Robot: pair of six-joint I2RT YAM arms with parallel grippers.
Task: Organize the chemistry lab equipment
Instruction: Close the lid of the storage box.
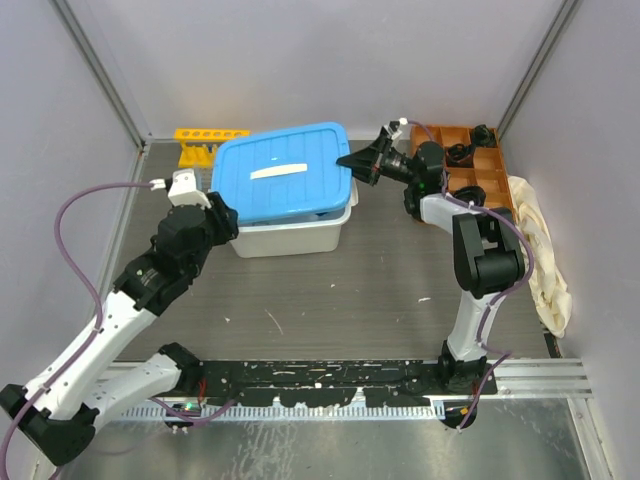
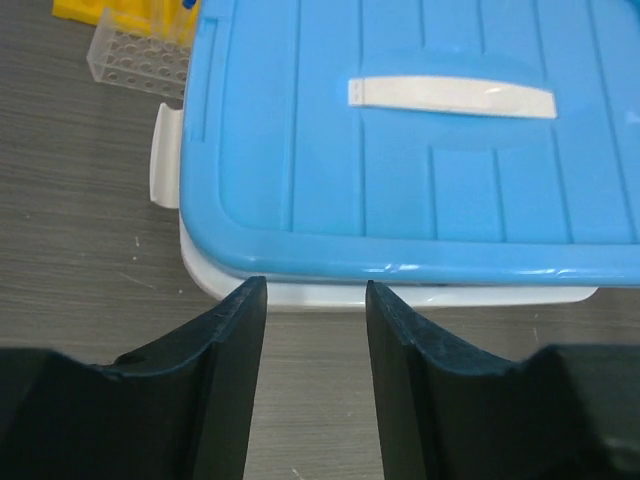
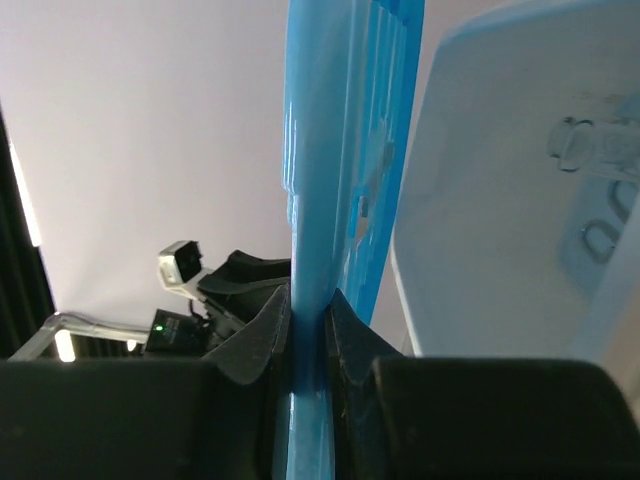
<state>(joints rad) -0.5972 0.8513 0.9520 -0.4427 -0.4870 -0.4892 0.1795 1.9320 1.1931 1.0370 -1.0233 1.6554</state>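
yellow rack (image 1: 210,141), right pincer (image 3: 308,305) clamping blue lid (image 1: 285,190)

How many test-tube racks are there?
2. A yellow rack stands back left, beside the blue-lidded box; a clear plastic rack sits just in front of it. The box may hide more.

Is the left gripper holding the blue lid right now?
No, the left gripper has its jaws apart in front of the blue lid, with nothing clamped between them.
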